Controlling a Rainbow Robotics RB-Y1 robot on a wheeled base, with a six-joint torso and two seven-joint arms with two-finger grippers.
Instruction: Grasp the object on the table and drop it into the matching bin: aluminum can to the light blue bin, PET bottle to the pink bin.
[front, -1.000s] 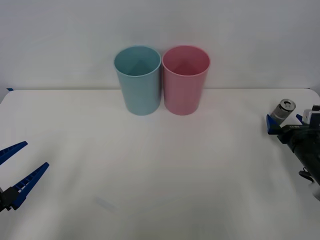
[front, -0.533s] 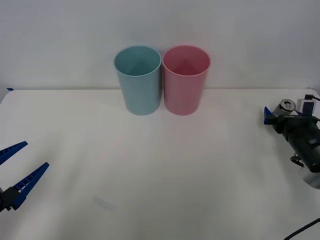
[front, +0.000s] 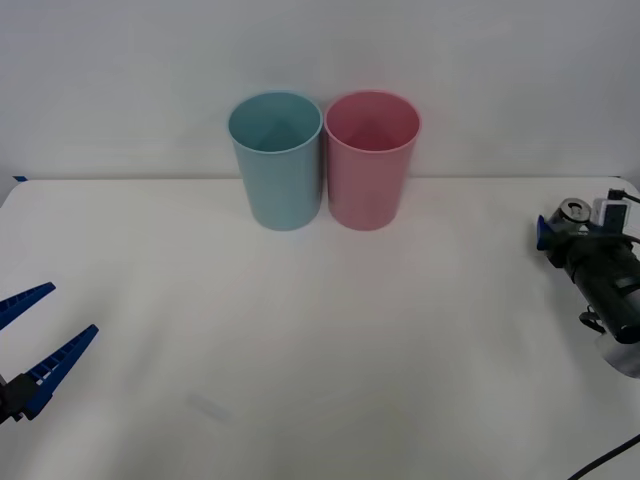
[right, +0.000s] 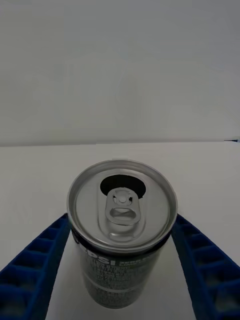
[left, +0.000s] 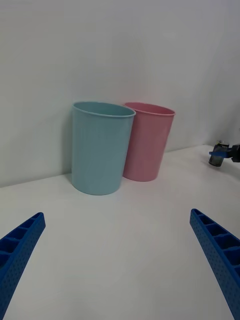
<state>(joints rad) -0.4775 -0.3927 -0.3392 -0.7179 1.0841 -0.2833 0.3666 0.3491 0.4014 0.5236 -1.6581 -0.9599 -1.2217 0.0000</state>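
Note:
The aluminum can (front: 573, 211), dark grey with a silver top and pull tab, stands near the table's right edge. My right gripper (front: 574, 226) is closing on the can (right: 121, 215); a blue finger (right: 35, 265) is on each side of it. In the left wrist view the can (left: 217, 159) shows small, far off. The light blue bin (front: 277, 160) and the pink bin (front: 370, 158) stand side by side, touching, at the back middle of the table (front: 320, 330). My left gripper (front: 72, 310) hangs open over the table's front left, well away from both bins.
A white wall rises right behind the bins. The light blue bin (left: 100, 147) and pink bin (left: 147, 141) are both upright, with open white tabletop between them and each gripper. A black cable (front: 605, 462) curls at the front right corner.
The right gripper has slid forward around the can and its fingers have closed in on the can's sides. The left arm and both bins have not moved.

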